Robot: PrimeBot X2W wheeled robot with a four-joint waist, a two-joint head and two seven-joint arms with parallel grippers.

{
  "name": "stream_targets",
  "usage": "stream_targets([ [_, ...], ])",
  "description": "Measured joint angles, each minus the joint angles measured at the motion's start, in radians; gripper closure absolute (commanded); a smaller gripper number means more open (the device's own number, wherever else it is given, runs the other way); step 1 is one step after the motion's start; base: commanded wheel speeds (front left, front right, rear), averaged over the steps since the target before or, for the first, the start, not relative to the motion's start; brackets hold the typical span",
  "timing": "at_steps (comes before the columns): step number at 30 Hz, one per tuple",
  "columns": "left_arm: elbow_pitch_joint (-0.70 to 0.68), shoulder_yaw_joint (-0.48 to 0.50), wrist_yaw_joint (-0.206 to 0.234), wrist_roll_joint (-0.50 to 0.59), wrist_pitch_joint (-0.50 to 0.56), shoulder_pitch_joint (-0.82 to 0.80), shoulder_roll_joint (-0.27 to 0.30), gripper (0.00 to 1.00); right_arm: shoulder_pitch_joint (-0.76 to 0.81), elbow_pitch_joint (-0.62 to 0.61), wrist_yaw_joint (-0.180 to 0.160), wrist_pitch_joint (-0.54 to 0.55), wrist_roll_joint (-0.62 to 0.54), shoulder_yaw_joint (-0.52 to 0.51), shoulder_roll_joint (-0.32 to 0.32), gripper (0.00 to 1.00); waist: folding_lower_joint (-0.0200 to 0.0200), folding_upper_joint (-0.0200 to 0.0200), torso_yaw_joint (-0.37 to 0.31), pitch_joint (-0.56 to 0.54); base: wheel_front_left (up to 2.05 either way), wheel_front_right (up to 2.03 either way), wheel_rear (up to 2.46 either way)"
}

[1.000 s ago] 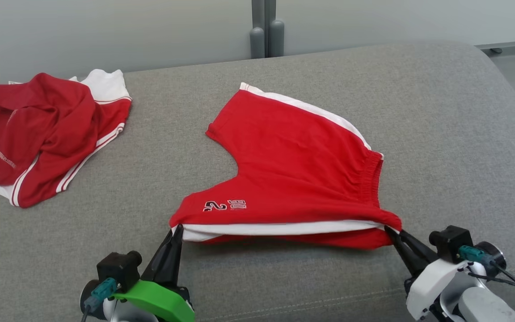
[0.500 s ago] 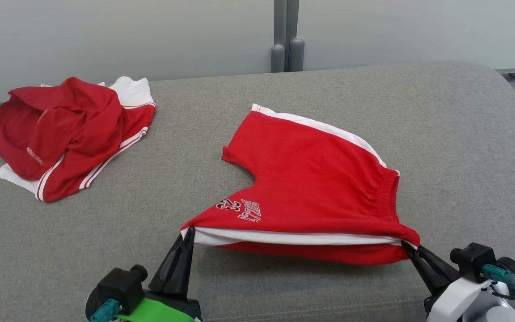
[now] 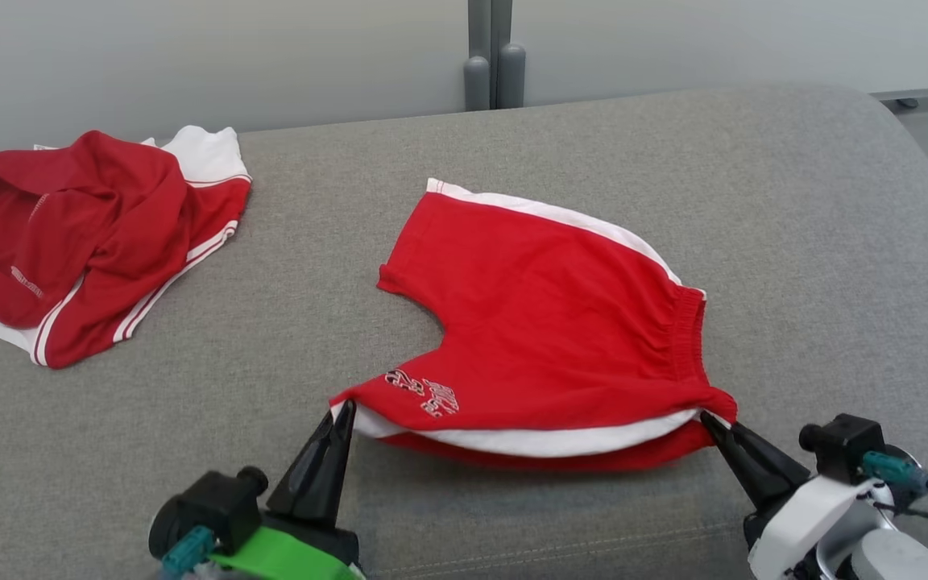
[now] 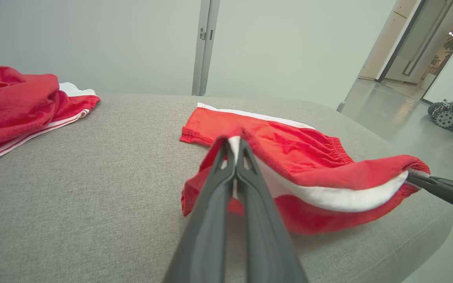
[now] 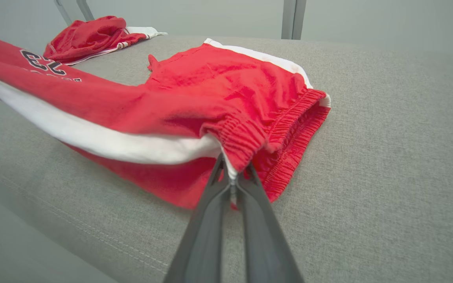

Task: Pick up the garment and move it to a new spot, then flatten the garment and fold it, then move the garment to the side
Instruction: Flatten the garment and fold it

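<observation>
So the red shorts (image 3: pixel 544 322) are lying mid-way across the grey cushion (image 3: pixel 794 242), with the near edge lifted off the fabric and strung between the two tools. The left tool (image 3: pixel 345 411) is pinched tight on the leg-hem corner. The right tool (image 3: pixel 706 419) is clamped on the waistband corner, and in its wrist view the tips basically vanish into the elastic.

The white stripe (image 3: pixel 528 439) sags a bit between them, and the lower layer under it is mostly hidden, just a red sliver peeking out. The print (image 3: pixel 424 392) near the left corner is crumpled and at an angle. I can make out digits but can't read the word.

Both tools' bodies are chopped off by the bottom of the head view. Far left there's a pile of red-and-white clothes (image 3: pixel 85 234), well apart from the shorts. It's too bunched up to tell what it is, and its left edge is cut off.
</observation>
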Motion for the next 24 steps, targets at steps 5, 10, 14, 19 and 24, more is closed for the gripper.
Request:
stream_targets([
  [5,0.050,0.000,-0.007,0.025,0.050,-0.172,0.021,1.00,-0.087,0.011,0.000,0.043,0.098,0.007,0.014,1.00,0.0000,0.0000,-0.014,0.035,0.00,0.00,0.00],
  [10,0.131,0.005,-0.007,0.044,0.118,-0.339,0.012,1.00,-0.188,0.030,0.000,0.093,0.195,-0.008,0.028,1.00,0.0000,0.0000,-0.035,0.084,0.00,0.00,0.00],
  [14,0.200,0.020,-0.006,0.054,0.160,-0.475,0.006,1.00,-0.271,0.055,0.000,0.136,0.255,-0.012,0.049,1.00,0.0000,0.0000,-0.060,0.130,0.00,0.00,0.00],
  [19,0.289,0.025,-0.004,0.081,0.205,-0.619,0.001,1.00,-0.357,0.092,0.000,0.183,0.294,-0.002,0.077,1.00,0.0000,0.0000,-0.100,0.190,0.00,0.00,0.00],
  [24,0.358,0.026,-0.003,0.113,0.238,-0.712,0.007,1.00,-0.423,0.117,0.000,0.201,0.328,0.004,0.111,1.00,0.0000,0.0000,-0.138,0.240,0.00,0.00,0.00],
])
